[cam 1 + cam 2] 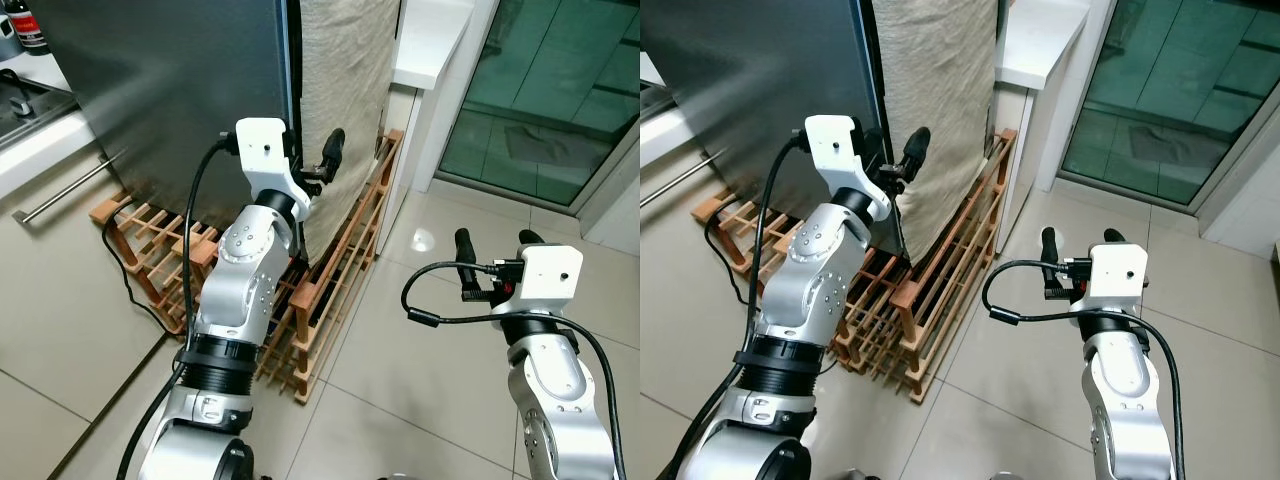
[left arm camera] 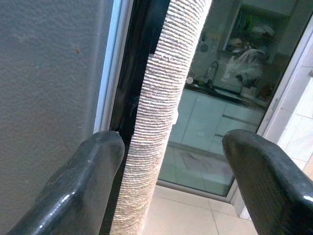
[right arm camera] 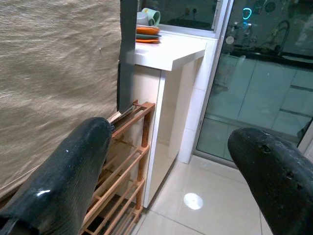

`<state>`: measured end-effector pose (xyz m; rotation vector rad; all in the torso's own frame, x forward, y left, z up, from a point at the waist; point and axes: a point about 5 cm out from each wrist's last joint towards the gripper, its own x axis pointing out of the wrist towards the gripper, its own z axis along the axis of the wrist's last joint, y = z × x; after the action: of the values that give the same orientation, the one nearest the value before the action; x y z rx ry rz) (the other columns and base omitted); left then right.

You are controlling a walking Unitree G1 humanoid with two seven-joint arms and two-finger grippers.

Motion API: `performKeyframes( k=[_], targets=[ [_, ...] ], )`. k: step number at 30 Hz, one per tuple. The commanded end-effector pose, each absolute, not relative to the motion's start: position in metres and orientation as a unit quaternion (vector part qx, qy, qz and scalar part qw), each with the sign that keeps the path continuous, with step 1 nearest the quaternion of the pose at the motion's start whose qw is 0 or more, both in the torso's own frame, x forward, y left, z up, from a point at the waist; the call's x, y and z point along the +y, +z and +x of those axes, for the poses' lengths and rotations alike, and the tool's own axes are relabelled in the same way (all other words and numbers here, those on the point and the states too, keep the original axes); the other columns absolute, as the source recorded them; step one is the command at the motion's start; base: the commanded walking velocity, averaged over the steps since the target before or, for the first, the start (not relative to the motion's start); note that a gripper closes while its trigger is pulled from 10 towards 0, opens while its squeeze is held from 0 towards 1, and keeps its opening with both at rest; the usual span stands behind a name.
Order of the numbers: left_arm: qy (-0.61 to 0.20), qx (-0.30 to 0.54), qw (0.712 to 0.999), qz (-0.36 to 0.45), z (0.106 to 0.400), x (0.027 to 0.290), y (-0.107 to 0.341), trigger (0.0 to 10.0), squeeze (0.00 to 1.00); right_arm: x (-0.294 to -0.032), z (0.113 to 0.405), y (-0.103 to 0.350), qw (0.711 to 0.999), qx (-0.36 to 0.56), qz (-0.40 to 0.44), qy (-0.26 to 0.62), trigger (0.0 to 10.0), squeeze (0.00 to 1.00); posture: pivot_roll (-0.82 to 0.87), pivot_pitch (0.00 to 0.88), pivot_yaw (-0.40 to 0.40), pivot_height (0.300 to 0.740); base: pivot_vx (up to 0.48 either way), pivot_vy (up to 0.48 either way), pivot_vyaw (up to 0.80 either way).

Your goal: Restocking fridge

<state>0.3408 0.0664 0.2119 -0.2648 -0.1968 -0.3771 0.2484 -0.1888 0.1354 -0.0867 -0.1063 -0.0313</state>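
Note:
The fridge's dark grey door [image 1: 170, 90] stands shut at the upper left. A beige woven cloth [image 1: 345, 90] hangs down the fridge's side. My left gripper [image 1: 322, 160] is raised to the door's right edge and is open. In the left wrist view its fingers [image 2: 98, 161] straddle the black gap between the door and the cloth's edge [image 2: 156, 122], holding nothing. My right gripper [image 1: 492, 240] hovers open and empty over the floor tiles to the right, apart from the fridge. Its fingers [image 3: 83, 161] point toward the glass door and the white counter's end.
A low wooden rack [image 1: 330, 270] lies on the floor around the fridge's foot, with a black cable beside it. A white counter [image 3: 166, 51] carrying plates and a cup stands past the fridge. A glass door [image 1: 540, 90] is at the right. A kitchen counter with a bottle [image 1: 28, 25] is at far left.

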Motion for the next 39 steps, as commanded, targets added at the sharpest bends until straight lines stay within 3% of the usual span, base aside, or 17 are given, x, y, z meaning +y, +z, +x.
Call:
performKeyframes(
  k=[1,7,13,17,20,21,24,29,34,38,39],
  targets=[
    [-0.225,-0.112,0.959,-0.129,0.339,0.052,0.226,10.0,0.00,-0.189,0.251,0.137,0.997,-0.056,-0.048,-0.013,10.0,0.00,-0.19,0.008,0.030,0.740,0.000,0.000,0.00],
    [-0.237,-0.075,0.950,-0.190,0.344,0.042,0.225,10.0,0.00,-0.189,0.252,0.136,0.997,-0.058,-0.049,-0.014,10.0,0.00,-0.19,0.000,0.033,0.740,0.000,0.000,0.00],
    [-0.291,-0.083,0.941,-0.148,0.343,0.022,0.227,10.0,0.00,-0.188,0.254,0.136,0.997,-0.061,-0.049,-0.015,10.0,0.00,-0.19,0.000,0.042,0.740,0.000,0.000,0.00],
    [-0.397,-0.104,0.897,-0.166,0.325,0.001,0.239,10.0,0.00,-0.187,0.255,0.136,0.997,-0.062,-0.047,-0.014,10.0,0.00,-0.19,0.000,0.046,0.740,0.000,0.000,0.00],
    [-0.414,-0.109,0.887,-0.171,0.321,-0.001,0.241,10.0,0.00,-0.187,0.255,0.136,0.997,-0.062,-0.047,-0.014,10.0,0.00,-0.19,0.000,0.046,0.740,0.000,0.000,0.00],
    [-0.451,-0.120,0.865,-0.187,0.311,-0.006,0.248,10.0,0.00,-0.186,0.256,0.137,0.997,-0.064,-0.047,-0.013,10.0,0.00,-0.19,0.000,0.049,0.740,0.000,0.000,0.00],
    [-0.475,-0.129,0.849,-0.190,0.304,-0.009,0.252,10.0,0.00,-0.185,0.257,0.137,0.997,-0.066,-0.046,-0.013,10.0,0.00,-0.19,0.000,0.051,0.740,0.000,0.000,0.00],
    [-0.438,-0.125,0.877,-0.153,0.308,0.008,0.242,10.0,0.00,-0.184,0.258,0.139,0.996,-0.072,-0.045,-0.016,10.0,0.00,-0.19,0.000,0.052,0.740,0.000,0.000,0.00],
    [-0.294,-0.132,0.939,-0.120,0.310,0.072,0.225,10.0,0.00,-0.186,0.246,0.162,0.990,-0.130,-0.031,-0.048,10.0,0.00,-0.17,0.002,0.055,0.740,0.000,0.000,0.00],
    [-0.180,-0.111,0.972,-0.100,0.294,0.118,0.204,10.0,0.00,-0.189,0.228,0.174,0.983,-0.168,-0.031,-0.071,10.0,0.00,-0.14,0.010,0.045,0.740,0.000,0.000,0.00],
    [-0.180,-0.111,0.972,-0.100,0.294,0.118,0.204,10.0,0.00,-0.189,0.228,0.174,0.983,-0.168,-0.031,-0.071,10.0,0.00,-0.14,0.010,0.045,0.740,0.000,0.000,0.00]
  ],
)
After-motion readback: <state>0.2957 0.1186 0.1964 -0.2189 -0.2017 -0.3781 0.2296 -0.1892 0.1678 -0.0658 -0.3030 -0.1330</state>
